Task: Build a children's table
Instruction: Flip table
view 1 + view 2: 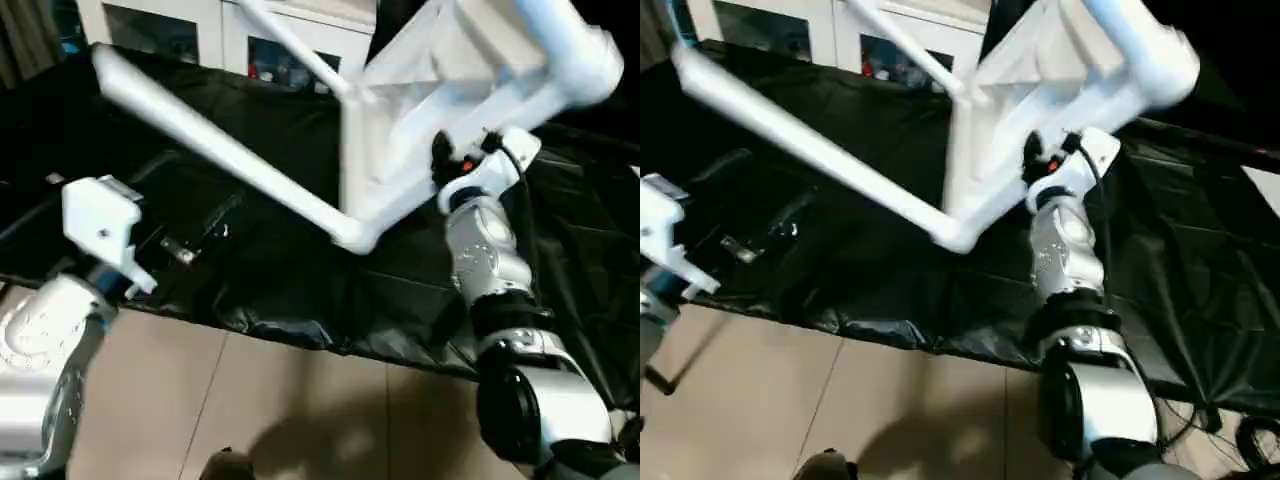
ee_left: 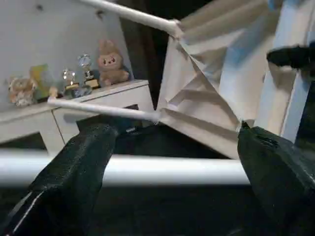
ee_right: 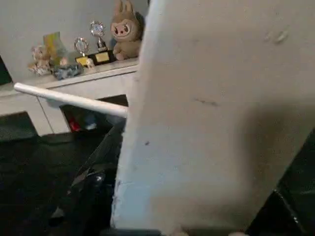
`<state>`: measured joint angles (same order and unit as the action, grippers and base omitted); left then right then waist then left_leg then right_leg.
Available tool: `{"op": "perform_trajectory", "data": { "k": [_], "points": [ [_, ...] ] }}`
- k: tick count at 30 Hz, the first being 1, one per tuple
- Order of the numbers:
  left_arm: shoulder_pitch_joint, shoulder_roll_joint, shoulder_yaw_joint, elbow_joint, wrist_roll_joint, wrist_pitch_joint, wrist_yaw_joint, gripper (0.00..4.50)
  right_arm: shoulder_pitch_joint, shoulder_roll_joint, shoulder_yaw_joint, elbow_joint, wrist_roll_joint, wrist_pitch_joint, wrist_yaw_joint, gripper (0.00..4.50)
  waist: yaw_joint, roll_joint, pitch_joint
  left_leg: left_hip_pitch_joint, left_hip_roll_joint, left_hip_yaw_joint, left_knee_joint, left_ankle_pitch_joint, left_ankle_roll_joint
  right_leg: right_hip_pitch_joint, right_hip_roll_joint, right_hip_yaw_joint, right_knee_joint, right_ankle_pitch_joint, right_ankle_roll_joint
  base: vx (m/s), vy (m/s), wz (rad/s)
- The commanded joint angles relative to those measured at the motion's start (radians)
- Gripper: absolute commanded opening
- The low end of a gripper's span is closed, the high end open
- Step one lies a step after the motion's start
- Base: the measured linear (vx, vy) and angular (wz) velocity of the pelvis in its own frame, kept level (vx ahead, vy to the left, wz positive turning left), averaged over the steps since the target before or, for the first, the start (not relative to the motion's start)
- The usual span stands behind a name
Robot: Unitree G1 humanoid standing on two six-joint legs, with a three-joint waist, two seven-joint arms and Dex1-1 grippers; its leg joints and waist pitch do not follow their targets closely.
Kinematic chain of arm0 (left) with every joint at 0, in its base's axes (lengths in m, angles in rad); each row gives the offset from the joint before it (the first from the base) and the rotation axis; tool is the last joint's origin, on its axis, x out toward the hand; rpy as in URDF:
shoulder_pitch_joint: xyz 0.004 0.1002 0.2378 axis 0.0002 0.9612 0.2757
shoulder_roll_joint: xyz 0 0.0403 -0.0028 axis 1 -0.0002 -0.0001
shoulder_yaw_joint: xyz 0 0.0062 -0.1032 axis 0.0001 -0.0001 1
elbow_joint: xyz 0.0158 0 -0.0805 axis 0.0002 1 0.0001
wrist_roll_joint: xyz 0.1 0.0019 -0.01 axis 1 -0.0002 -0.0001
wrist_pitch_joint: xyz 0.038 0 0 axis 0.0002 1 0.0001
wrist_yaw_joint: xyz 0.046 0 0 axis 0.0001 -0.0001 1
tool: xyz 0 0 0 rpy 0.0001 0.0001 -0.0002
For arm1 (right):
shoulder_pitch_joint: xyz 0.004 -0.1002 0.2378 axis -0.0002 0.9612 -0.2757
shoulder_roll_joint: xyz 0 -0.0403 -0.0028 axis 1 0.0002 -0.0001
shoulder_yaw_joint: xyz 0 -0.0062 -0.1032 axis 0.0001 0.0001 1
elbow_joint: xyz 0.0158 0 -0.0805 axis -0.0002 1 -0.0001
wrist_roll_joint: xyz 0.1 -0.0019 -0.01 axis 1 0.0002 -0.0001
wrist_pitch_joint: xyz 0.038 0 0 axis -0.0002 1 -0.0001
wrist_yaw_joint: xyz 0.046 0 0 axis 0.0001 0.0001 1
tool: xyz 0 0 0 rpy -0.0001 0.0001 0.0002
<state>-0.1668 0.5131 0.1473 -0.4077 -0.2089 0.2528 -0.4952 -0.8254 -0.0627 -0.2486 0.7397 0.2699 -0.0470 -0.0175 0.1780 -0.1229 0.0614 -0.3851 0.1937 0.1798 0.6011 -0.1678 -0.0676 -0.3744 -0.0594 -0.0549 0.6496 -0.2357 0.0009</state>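
A black cloth (image 1: 270,270) covers the work surface, with a white cabinet (image 1: 200,30) with glass doors behind it and a pale floor (image 1: 300,410) in front. Toys and small trophies (image 2: 88,73) stand on top of the cabinet.

The children's table (image 1: 420,110) is lifted off the cloth and tilted, its ribbed underside turned toward the robot. At least three legs (image 1: 210,140) are already seated in its corner sockets: one long leg slants up to the left, a thinner one reaches toward the cabinet, and a thick one juts out at the upper right. I cannot tell whether the fourth leg is fitted, so the build looks mostly done.

The right gripper (image 1: 455,165) is clamped nearly closed on the tabletop's edge, holding the table up. The left gripper (image 2: 172,172) hangs low to the left, its jaws spread wide and empty, with a leg of the raised table just beyond its fingers (image 2: 74,172).
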Motion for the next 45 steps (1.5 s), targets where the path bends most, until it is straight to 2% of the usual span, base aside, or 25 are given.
{"op": "perform_trajectory", "data": {
  "k": [1,4,5,6,7,8,10,11,12,13,14,15,16,18,19,24,28,30,33,36,37,38,40,42,45],
  "points": [
    [-0.023,0.008,-0.018,-0.003,0.024,0.006,0.001,4.50,0.032,-0.041,0.025,-0.002,-0.080,0.030,-0.040,1.99,-0.016,0.027,-0.064,0.035,0.037,-0.014,-0.084,-0.217,-0.120,0.013,-0.074,0.045,-0.064,-0.064,-0.076,0.000,0.000,0.00],
    [-0.080,0.032,-0.031,0.007,0.052,0.003,-0.001,4.50,0.042,-0.042,0.059,-0.031,-0.114,0.045,-0.069,1.98,-0.018,0.028,-0.066,0.037,0.036,-0.013,-0.081,-0.206,-0.125,0.013,-0.073,0.045,-0.063,-0.043,-0.078,0.000,0.000,0.00],
    [-0.155,0.073,-0.064,0.024,0.102,-0.020,-0.030,4.50,0.048,-0.036,0.089,-0.049,-0.147,0.047,-0.079,1.98,-0.017,0.041,-0.066,0.041,0.034,-0.014,-0.080,-0.208,-0.131,0.008,-0.068,0.044,-0.065,-0.031,-0.071,0.000,0.000,0.00],
    [-0.169,0.079,-0.071,0.029,0.110,-0.026,-0.034,4.50,0.049,-0.035,0.093,-0.049,-0.151,0.045,-0.078,1.98,-0.016,0.039,-0.069,0.047,0.033,-0.013,-0.078,-0.207,-0.131,0.006,-0.068,0.043,-0.060,-0.019,-0.070,0.000,0.000,0.00],
    [-0.190,0.086,-0.079,0.037,0.122,-0.033,-0.040,4.50,0.050,-0.033,0.098,-0.050,-0.156,0.043,-0.077,1.98,-0.017,0.044,-0.068,0.040,0.032,-0.017,-0.080,-0.206,-0.135,0.011,-0.068,0.043,-0.059,-0.019,-0.071,0.000,0.000,0.00],
    [-0.190,0.086,-0.079,0.037,0.122,-0.033,-0.040,4.50,0.050,-0.033,0.098,-0.050,-0.156,0.043,-0.077,1.98,-0.018,0.039,-0.068,0.038,0.034,-0.018,-0.081,-0.210,-0.144,0.015,-0.072,0.042,-0.059,-0.014,-0.075,0.000,0.000,0.00],
    [-0.314,0.100,-0.127,0.113,0.190,-0.109,-0.044,4.50,0.059,-0.019,0.118,-0.066,-0.181,0.055,-0.100,1.94,-0.022,0.067,-0.071,0.040,0.033,-0.020,-0.078,-0.219,-0.161,0.013,-0.074,0.043,-0.052,0.014,-0.082,0.000,0.000,0.00],
    [-0.363,0.106,-0.154,0.153,0.229,-0.149,-0.044,4.50,0.065,-0.013,0.127,-0.075,-0.190,0.065,-0.110,1.93,-0.022,0.058,-0.070,0.042,0.032,-0.018,-0.078,-0.218,-0.154,0.012,-0.069,0.043,-0.062,0.013,-0.078,0.000,0.000,0.00],
    [-0.413,0.119,-0.192,0.201,0.286,-0.199,-0.049,4.50,0.071,-0.008,0.136,-0.081,-0.197,0.072,-0.116,1.93,-0.021,0.073,-0.071,0.047,0.030,-0.018,-0.077,-0.227,-0.155,0.009,-0.067,0.044,-0.062,0.013,-0.074,0.000,0.000,0.00],
    [-0.419,0.121,-0.198,0.206,0.295,-0.206,-0.049,4.50,0.072,-0.008,0.137,-0.082,-0.198,0.073,-0.117,1.92,-0.022,0.070,-0.070,0.046,0.030,-0.019,-0.077,-0.233,-0.155,0.011,-0.069,0.044,-0.062,0.007,-0.074,0.000,0.000,0.00],
    [-0.433,0.127,-0.219,0.217,0.324,-0.223,-0.047,4.50,0.081,-0.010,0.140,-0.094,-0.199,0.079,-0.117,1.91,-0.026,0.068,-0.069,0.036,0.034,-0.026,-0.083,-0.241,-0.164,0.022,-0.073,0.042,-0.059,-0.002,-0.078,0.000,0.000,0.00],
    [-0.454,0.125,-0.231,0.247,0.345,-0.246,-0.033,4.50,0.078,-0.013,0.152,-0.083,-0.215,0.080,-0.125,1.91,-0.028,0.072,-0.070,0.041,0.037,-0.026,-0.083,-0.259,-0.171,0.018,-0.076,0.042,-0.057,-0.009,-0.083,0.000,0.000,0.00],
    [-0.455,0.125,-0.232,0.249,0.347,-0.248,-0.032,4.50,0.078,-0.013,0.153,-0.083,-0.216,0.080,-0.125,1.91,-0.031,0.068,-0.067,0.040,0.036,-0.025,-0.084,-0.265,-0.170,0.017,-0.075,0.042,-0.061,-0.020,-0.085,0.000,0.000,0.00],
    [-0.496,0.133,-0.265,0.305,0.404,-0.300,-0.009,4.50,0.078,-0.012,0.166,-0.067,-0.224,0.078,-0.118,1.91,-0.033,0.070,-0.069,0.042,0.035,-0.023,-0.083,-0.283,-0.163,0.015,-0.077,0.046,-0.064,-0.049,-0.090,0.000,0.000,0.00],
    [-0.526,0.142,-0.287,0.341,0.450,-0.339,0.008,4.50,0.076,-0.011,0.170,-0.059,-0.228,0.075,-0.111,2.47,-0.034,0.078,-0.072,0.041,0.036,-0.024,-0.082,-0.278,-0.163,0.017,-0.079,0.046,-0.061,-0.042,-0.094,0.000,0.000,0.00],
    [-0.653,0.162,-0.330,0.502,0.589,-0.481,0.101,4.50,0.060,-0.018,0.179,-0.025,-0.245,0.061,-0.101,2.81,-0.041,0.077,-0.074,0.039,0.038,-0.029,-0.082,-0.269,-0.161,0.021,-0.080,0.043,-0.060,-0.022,-0.110,0.000,0.000,0.00],
    [-0.687,0.161,-0.329,0.530,0.613,-0.526,0.132,4.50,0.049,-0.024,0.177,-0.001,-0.245,0.057,-0.099,2.81,-0.045,0.076,-0.075,0.030,0.037,-0.026,-0.077,-0.204,-0.145,0.028,-0.083,0.043,-0.054,0.033,-0.129,0.000,0.000,0.00],
    [-0.702,0.161,-0.332,0.544,0.621,-0.542,0.141,4.50,0.042,-0.026,0.176,0.019,-0.243,0.051,-0.096,2.81,-0.044,0.079,-0.078,0.030,0.036,-0.023,-0.072,-0.151,-0.134,0.028,-0.080,0.043,-0.049,0.094,-0.136,0.000,0.000,0.00],
    [-0.730,0.166,-0.345,0.602,0.667,-0.584,0.185,4.50,0.026,-0.028,0.173,0.060,-0.245,0.035,-0.094,2.81,-0.043,0.080,-0.081,0.027,0.036,-0.022,-0.069,-0.124,-0.122,0.030,-0.078,0.043,-0.044,0.135,-0.143,0.000,0.000,0.00],
    [-0.754,0.177,-0.357,0.665,0.712,-0.616,0.221,4.50,0.011,-0.028,0.175,0.095,-0.249,0.021,-0.091,2.81,-0.042,0.082,-0.080,0.026,0.036,-0.021,-0.068,-0.122,-0.112,0.027,-0.076,0.042,-0.044,0.146,-0.148,0.000,0.000,0.00],
    [-0.773,0.180,-0.356,0.705,0.739,-0.608,0.245,4.50,0.004,-0.028,0.170,0.107,-0.240,0.010,-0.079,2.81,-0.044,0.079,-0.080,0.026,0.036,-0.020,-0.068,-0.128,-0.111,0.028,-0.077,0.042,-0.044,0.142,-0.149,0.000,0.000,0.00],
    [-0.777,0.181,-0.356,0.713,0.745,-0.606,0.250,4.50,0.002,-0.027,0.169,0.110,-0.238,0.008,-0.076,2.57,-0.043,0.080,-0.079,0.027,0.037,-0.021,-0.068,-0.133,-0.110,0.027,-0.079,0.042,-0.045,0.134,-0.149,0.000,0.000,0.00],
    [-0.794,0.187,-0.356,0.747,0.772,-0.606,0.280,4.50,-0.004,-0.028,0.169,0.120,-0.237,0.001,-0.073,2.48,-0.042,0.080,-0.079,0.028,0.037,-0.022,-0.069,-0.142,-0.112,0.027,-0.080,0.042,-0.046,0.118,-0.153,0.000,0.000,0.00],
    [-0.818,0.187,-0.356,0.790,0.785,-0.612,0.297,4.50,-0.014,-0.034,0.167,0.136,-0.237,-0.010,-0.068,2.37,-0.043,0.075,-0.077,0.028,0.039,-0.021,-0.071,-0.147,-0.110,0.025,-0.081,0.043,-0.046,0.105,-0.159,0.000,0.000,0.00],
    [-0.835,0.178,-0.357,0.828,0.793,-0.600,0.310,4.50,-0.024,-0.037,0.166,0.149,-0.235,-0.018,-0.060,2.14,-0.040,0.078,-0.078,0.030,0.039,-0.021,-0.070,-0.149,-0.108,0.023,-0.082,0.043,-0.047,0.100,-0.165,0.000,0.000,0.00]
  ]
}}
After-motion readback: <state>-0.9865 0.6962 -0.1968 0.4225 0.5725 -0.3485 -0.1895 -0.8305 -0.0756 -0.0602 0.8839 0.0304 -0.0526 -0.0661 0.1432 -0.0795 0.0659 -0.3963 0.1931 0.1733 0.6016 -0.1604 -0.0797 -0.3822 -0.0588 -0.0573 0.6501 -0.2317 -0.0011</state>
